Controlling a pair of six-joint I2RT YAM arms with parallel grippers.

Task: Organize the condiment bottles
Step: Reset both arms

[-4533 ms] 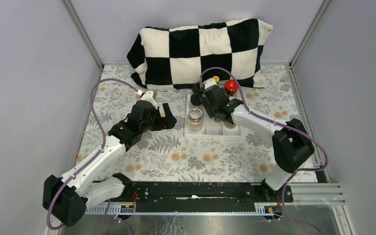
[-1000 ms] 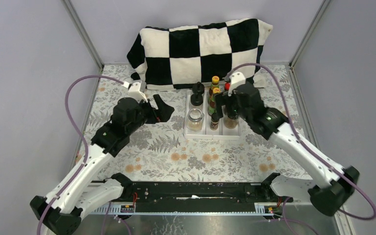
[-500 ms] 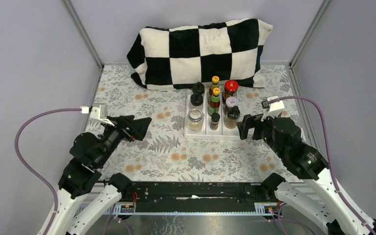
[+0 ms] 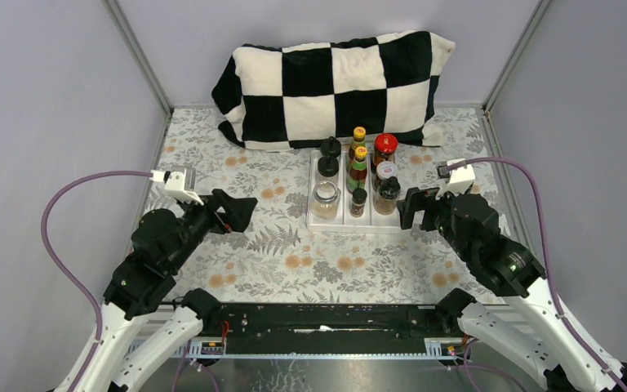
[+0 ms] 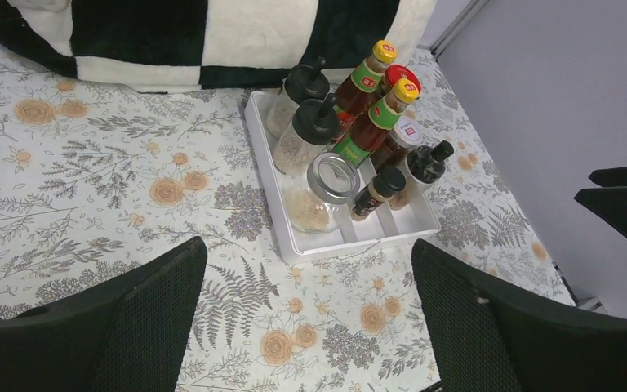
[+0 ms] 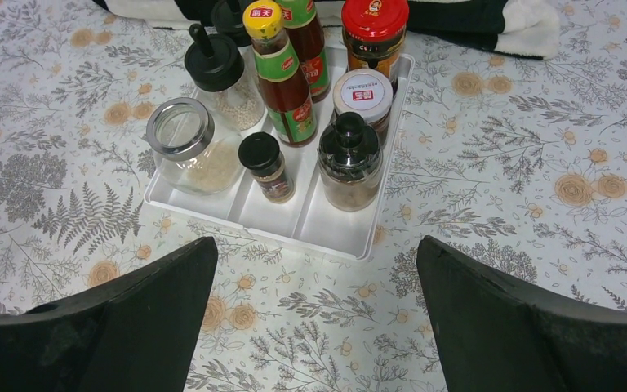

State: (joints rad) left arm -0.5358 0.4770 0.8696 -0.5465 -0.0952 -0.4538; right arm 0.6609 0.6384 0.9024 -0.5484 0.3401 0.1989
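Note:
The condiment bottles stand upright in three rows in a white tray (image 4: pixel 351 226) at the table's middle back. They include two yellow-capped sauce bottles (image 6: pixel 282 82), a red-lidded jar (image 6: pixel 374 33), a white-lidded jar (image 6: pixel 362 98), black-capped spice jars (image 6: pixel 349 167), a small dark bottle (image 6: pixel 265 167) and a squat clear glass jar (image 6: pixel 186 143). My left gripper (image 4: pixel 243 211) hovers open and empty left of the tray, well apart from it. Just right of the tray's front corner, my right gripper (image 4: pixel 404 208) is open and empty too. Each wrist view looks down on the tray between wide-spread fingers (image 5: pixel 131 327).
A black-and-white checkered pillow (image 4: pixel 335 82) lies against the back wall, just behind the tray. Grey walls close in the left, right and back sides. A floral cloth (image 4: pixel 294 261) covers the table. Purple cables (image 4: pixel 90 188) loop from both wrists.
Over the last second both arms drew back from the tray toward the near side, the right one uncovering the bottles. Both grippers stayed open and empty.

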